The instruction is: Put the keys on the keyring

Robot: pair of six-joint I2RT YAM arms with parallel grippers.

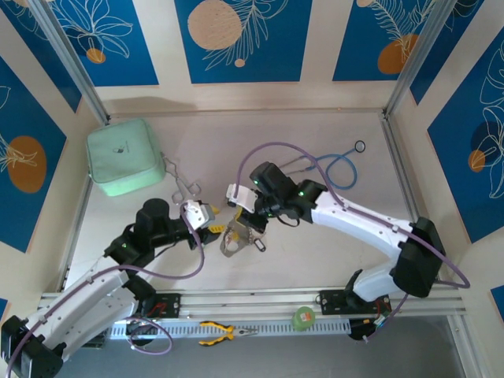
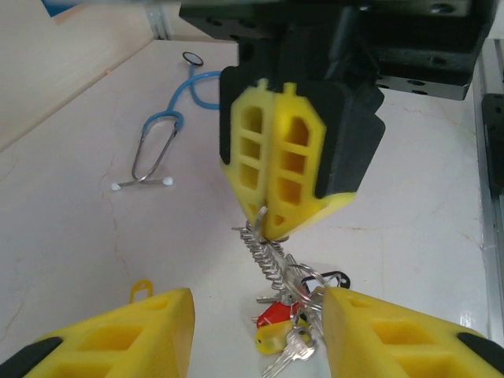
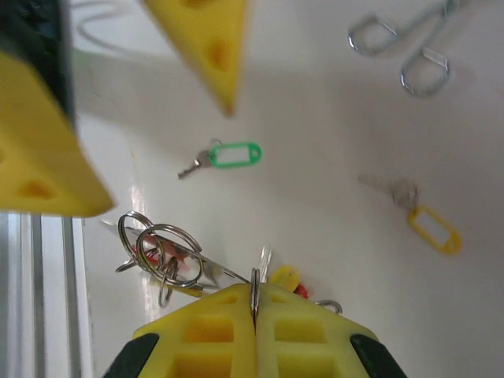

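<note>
Where the two arms meet over the tabletop (image 1: 331,134) in the top view, the keyring (image 1: 234,241) sits between their ends. Left wrist: the left claw (image 2: 260,339) is spread; the right claw (image 2: 276,228) is pressed together, pinching the keyring, with tagged keys (image 2: 290,342) bunched beneath. Right wrist: a green-tagged key (image 3: 224,155) and a yellow-tagged key (image 3: 431,227) lie loose, well apart.

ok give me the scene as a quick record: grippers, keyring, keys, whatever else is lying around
left gripper: open, fingers apart near the key bunch, holding nothing
right gripper: shut on the keyring, pinching its chain from above
keyring: chain runs down from the right gripper to the bunch
key bunch: hanging in the air, red and yellow tags visible
loose keys: green-tagged key and yellow-tagged key, lying flat, apart from each other
other items: forceps, blue stethoscope
</note>
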